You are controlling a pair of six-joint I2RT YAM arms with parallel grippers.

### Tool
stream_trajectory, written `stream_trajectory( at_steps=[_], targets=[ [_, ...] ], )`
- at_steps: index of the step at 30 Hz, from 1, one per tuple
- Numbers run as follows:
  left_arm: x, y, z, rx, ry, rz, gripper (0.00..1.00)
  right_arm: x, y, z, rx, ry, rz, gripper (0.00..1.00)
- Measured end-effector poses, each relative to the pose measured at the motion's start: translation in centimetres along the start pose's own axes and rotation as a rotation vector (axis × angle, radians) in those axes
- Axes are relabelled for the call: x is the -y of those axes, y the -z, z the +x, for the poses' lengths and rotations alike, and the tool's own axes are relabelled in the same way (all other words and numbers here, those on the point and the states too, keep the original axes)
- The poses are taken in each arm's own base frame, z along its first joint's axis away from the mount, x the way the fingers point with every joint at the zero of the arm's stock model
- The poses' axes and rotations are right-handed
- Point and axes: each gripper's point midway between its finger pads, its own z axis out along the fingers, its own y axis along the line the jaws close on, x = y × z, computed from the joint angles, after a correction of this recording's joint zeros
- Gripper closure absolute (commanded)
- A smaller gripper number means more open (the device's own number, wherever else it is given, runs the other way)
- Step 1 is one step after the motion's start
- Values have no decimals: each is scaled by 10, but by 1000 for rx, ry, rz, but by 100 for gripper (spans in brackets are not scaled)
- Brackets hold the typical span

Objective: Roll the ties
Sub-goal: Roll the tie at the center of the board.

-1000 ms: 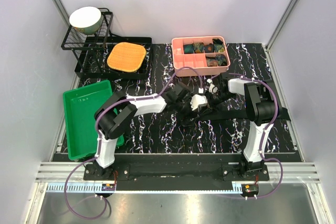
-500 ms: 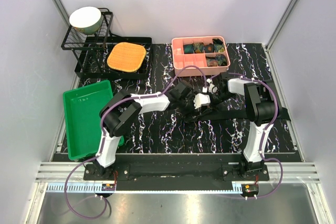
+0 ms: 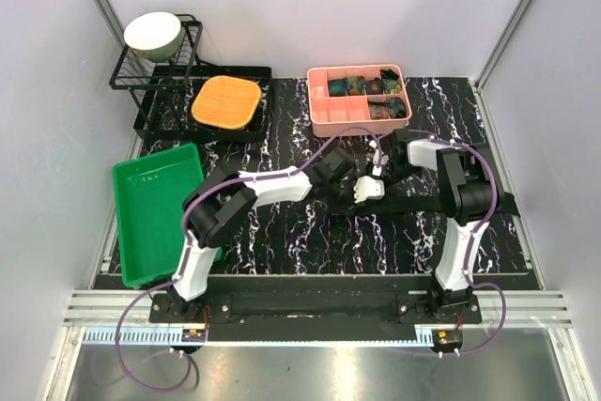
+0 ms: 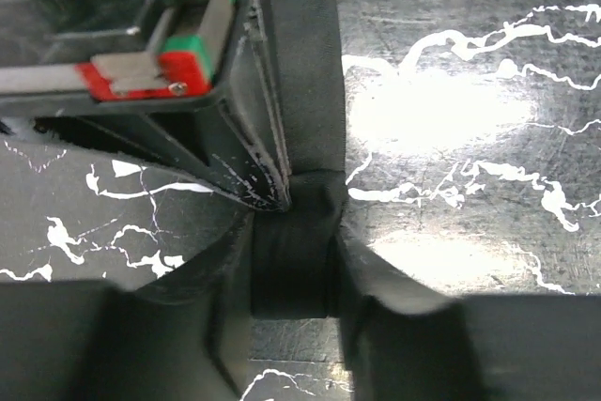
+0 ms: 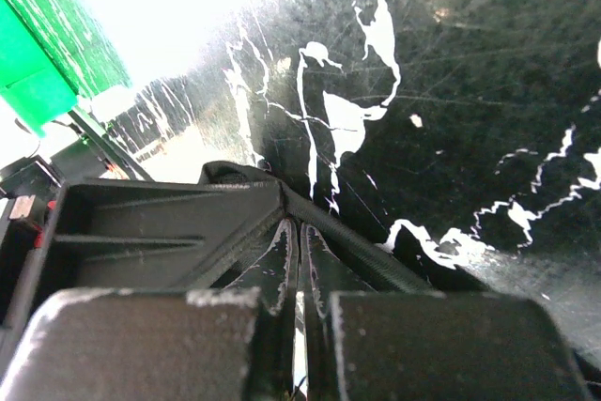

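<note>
A black tie [image 3: 413, 202] lies across the marbled table toward the right edge. Its left end is wound into a small roll [image 4: 291, 265]. My left gripper [image 3: 368, 191] [image 4: 291, 253] is shut on that roll, one finger [image 4: 211, 326] against each side. From the right comes my right gripper [image 3: 374, 172] [image 5: 299, 228], shut, with its tip resting on the fold at the top of the roll. The flat tie [image 5: 376, 253] runs along its right finger. Whether it pinches fabric is hidden. A pink box [image 3: 319, 110] at the back holds several rolled patterned ties [image 3: 361, 86].
A green tray [image 3: 150, 208] sits at the left. Behind it stands a black rack [image 3: 155, 77] with a pale bowl [image 3: 153, 33], and beside that an orange pad [image 3: 225, 102] on a black tray. White walls close in on three sides.
My left gripper slid right to meet the right gripper and its jaws closed from wide open onto the tie roll. The right arm stayed put.
</note>
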Motion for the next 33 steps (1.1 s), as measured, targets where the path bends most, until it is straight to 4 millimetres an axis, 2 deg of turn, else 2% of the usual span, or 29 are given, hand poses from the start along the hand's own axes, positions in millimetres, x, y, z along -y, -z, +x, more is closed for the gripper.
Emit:
stream_trajectory(
  at_steps=[2,5,9,11,13,16,18,19,22,26,33],
  targets=[
    [0,0,0,-6,-10,-6,89,-1,1,0,-4,0,0,88],
    [0,1,1,-8,-27,-15,92,-2,4,0,-6,7,2,79],
    [0,2,2,2,-48,-27,99,-1,16,-8,9,26,3,60],
    [1,3,3,5,-52,-28,100,1,25,-16,31,48,4,57],
    [1,4,4,5,-56,-30,100,5,32,-21,49,74,11,48],
    [1,6,6,4,-57,-29,100,11,38,-22,46,120,33,36],
    [1,7,7,3,-60,-25,100,11,43,-21,30,171,46,33],
    [1,7,8,2,-63,-23,100,11,45,-21,24,200,52,29],
    [1,9,9,1,-71,-17,100,12,56,-23,5,325,79,25],
    [1,9,10,4,-83,-9,100,17,68,-23,-29,476,121,26],
    [1,10,10,7,-93,-1,100,35,68,-19,-106,621,191,27]
  ],
)
